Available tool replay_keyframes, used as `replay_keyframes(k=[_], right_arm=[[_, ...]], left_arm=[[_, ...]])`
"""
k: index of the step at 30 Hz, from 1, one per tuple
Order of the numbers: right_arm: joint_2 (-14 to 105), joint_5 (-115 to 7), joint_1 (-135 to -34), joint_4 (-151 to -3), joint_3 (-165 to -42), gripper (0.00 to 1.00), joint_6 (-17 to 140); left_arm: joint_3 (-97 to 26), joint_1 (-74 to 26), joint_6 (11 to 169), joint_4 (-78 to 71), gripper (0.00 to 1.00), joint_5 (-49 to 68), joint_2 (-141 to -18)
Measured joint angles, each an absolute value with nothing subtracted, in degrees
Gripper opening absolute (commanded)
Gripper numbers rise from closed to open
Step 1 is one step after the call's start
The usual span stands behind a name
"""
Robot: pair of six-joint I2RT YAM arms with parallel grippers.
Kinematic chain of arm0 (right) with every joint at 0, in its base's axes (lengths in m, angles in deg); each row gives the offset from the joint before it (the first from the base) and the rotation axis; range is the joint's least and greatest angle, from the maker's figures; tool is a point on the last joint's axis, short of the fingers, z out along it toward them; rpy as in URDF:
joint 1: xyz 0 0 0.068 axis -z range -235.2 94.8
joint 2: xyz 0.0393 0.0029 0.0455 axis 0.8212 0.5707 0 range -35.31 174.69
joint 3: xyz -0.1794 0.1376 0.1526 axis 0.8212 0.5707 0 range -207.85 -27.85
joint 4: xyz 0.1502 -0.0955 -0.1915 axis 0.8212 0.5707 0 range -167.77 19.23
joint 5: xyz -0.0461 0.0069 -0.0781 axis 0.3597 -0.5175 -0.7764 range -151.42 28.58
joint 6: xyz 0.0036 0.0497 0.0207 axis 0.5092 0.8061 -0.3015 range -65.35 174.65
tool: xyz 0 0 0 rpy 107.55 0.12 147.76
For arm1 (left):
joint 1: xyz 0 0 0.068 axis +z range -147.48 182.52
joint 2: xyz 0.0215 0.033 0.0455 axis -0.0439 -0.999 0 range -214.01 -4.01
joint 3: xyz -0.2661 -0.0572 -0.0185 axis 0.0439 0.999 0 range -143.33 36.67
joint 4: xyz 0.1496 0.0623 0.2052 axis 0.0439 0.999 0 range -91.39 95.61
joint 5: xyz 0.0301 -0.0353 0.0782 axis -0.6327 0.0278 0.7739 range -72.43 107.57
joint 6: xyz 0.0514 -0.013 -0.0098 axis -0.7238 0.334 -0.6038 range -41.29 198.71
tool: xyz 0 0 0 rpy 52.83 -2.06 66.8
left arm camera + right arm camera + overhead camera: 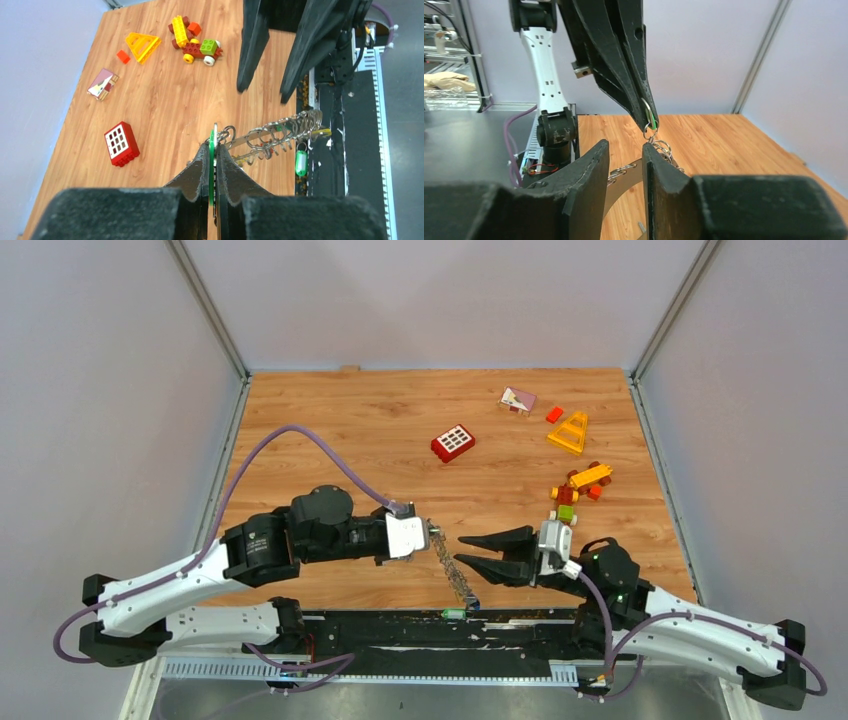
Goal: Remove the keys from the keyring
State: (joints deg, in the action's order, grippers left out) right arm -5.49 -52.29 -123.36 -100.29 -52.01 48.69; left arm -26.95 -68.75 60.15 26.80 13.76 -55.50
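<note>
The left claw pinches a thin green tab and wire loop at the top of the keyring, a sagging strand of linked silver loops ending by a glossy green plastic tag at the wood-grain worktop's near edge. The right claw stands spread, just right of the strand

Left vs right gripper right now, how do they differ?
Left gripper is shut; right gripper is open. Left gripper pinches the keyring by one end; right gripper holds nothing. Both have black fingers, tips facing each other.
</note>
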Motion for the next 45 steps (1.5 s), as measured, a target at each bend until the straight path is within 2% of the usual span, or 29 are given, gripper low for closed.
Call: replay_keyframes(k=[8,13,22,27,34,45], right_arm=[[-11.0,-50.4,-123.4,-91.5,-53.7,0.25,43.6],[-8.4,-51.0,-123.4,-85.6,-57.1,0.23,40.5],[-3.9,-48.8,-123.4,-80.7,-59.6,0.28,35.1],[-2.4,-46.3,-123.4,-78.5,-61.5,0.27,32.2],[-0.7,-46.3,-123.4,-78.8,-62.1,0.24,30.2],[8.4,-48.0,-123.4,-86.0,-62.1,0.23,28.4]], left_arm=[[-29.5,-68.7,56.5,34.3,0.0,10.4,-55.1],[-31.9,-68.7,53.6,39.2,0.0,6.3,-55.4],[-38.1,-68.7,45.4,52.1,0.0,-2.9,-60.0],[-41.0,-68.7,41.4,59.1,0.0,-4.6,-62.6],[-44.6,-69.2,37.2,66.3,0.0,-3.2,-64.7],[-46.5,-73.8,34.2,71.1,0.0,6.7,-68.3]])
